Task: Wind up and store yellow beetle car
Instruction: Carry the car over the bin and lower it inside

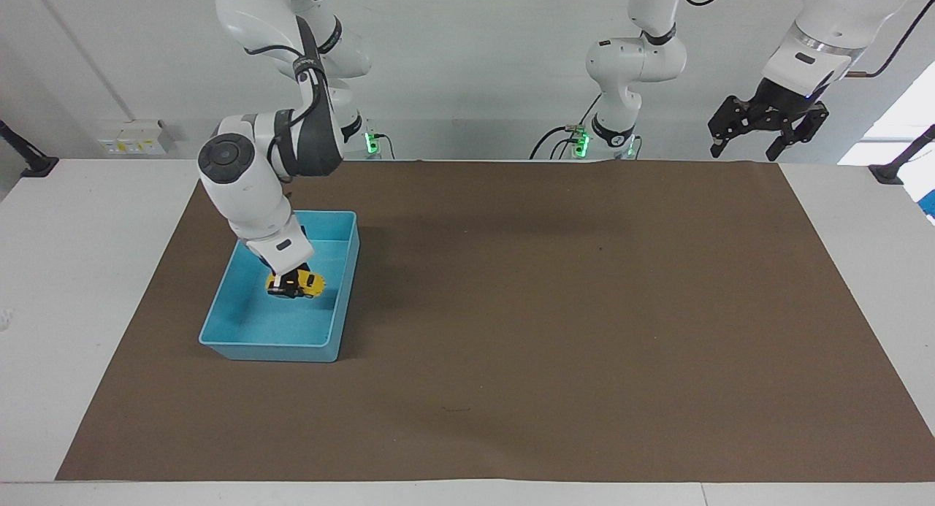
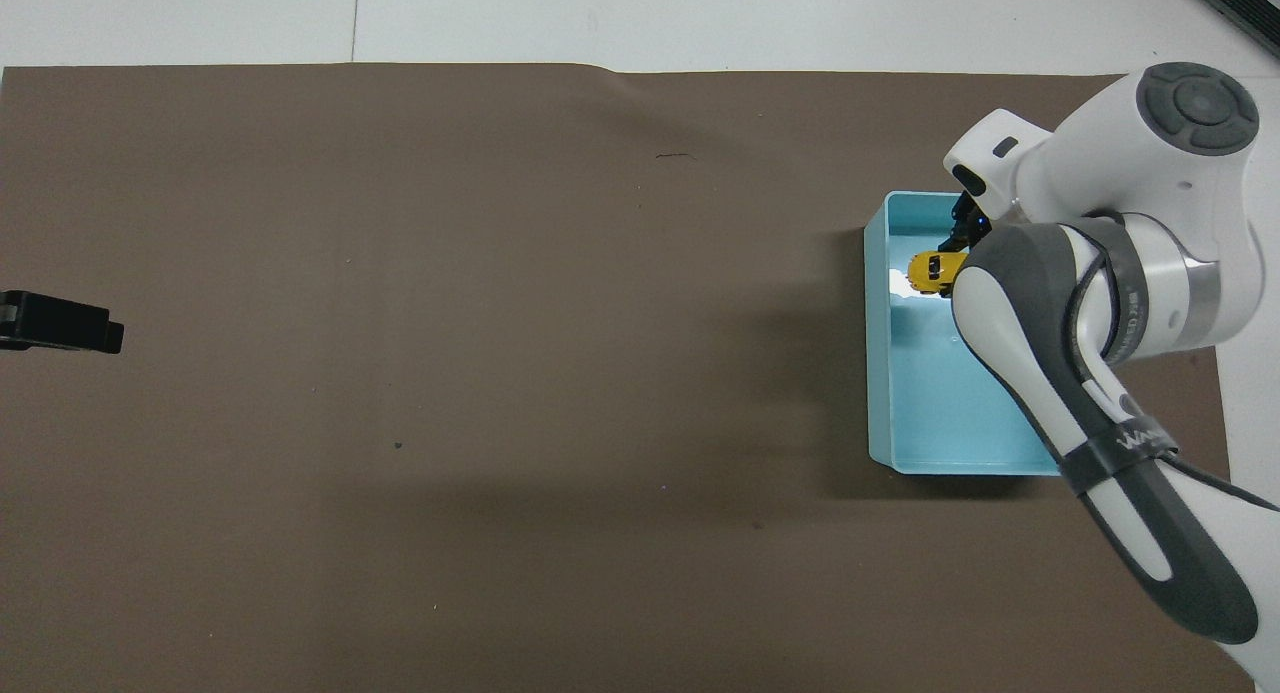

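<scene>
The yellow beetle car point(image 1: 296, 285) is pinched by the right gripper point(image 1: 291, 282) over the blue bin point(image 1: 346, 276), while the left gripper point(image 1: 765, 125) is kept spread wide, waiting.

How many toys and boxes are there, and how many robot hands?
Yellow beetle car: 1, held over the blue bin
Blue bin: 1
Grippers: 2, right gripper and left gripper
Total: 4

One yellow toy car point(image 1: 296, 285) point(image 2: 932, 271), one blue bin point(image 1: 241, 342) point(image 2: 877, 373), one brown mat point(image 1: 555, 331) point(image 2: 450, 323), one white table point(image 1: 80, 272), two grippers, right point(image 1: 287, 287) and left point(image 1: 765, 125).
</scene>
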Controlling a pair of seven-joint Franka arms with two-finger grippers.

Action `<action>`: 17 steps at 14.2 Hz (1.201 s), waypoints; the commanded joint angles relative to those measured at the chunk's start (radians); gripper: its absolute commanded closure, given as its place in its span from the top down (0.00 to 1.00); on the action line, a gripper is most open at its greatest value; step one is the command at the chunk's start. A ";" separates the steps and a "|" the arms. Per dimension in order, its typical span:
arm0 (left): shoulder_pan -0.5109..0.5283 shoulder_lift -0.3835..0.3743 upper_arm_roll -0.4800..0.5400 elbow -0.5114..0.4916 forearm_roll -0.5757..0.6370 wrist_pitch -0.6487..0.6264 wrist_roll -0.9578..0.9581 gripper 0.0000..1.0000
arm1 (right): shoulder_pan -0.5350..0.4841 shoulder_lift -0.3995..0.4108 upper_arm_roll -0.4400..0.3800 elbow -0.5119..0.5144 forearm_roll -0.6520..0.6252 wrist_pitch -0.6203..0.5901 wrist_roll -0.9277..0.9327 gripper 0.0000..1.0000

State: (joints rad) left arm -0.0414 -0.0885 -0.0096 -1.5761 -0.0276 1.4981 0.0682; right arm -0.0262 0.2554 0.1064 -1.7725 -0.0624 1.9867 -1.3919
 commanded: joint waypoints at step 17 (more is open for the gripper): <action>0.020 -0.014 -0.009 -0.008 -0.011 -0.010 0.008 1.00 | -0.078 -0.099 0.010 -0.383 -0.011 0.365 -0.090 0.00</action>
State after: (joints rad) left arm -0.0413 -0.0885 -0.0096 -1.5761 -0.0276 1.4980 0.0682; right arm -0.0868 0.1527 0.1061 -2.1395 -0.0633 2.3264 -1.4578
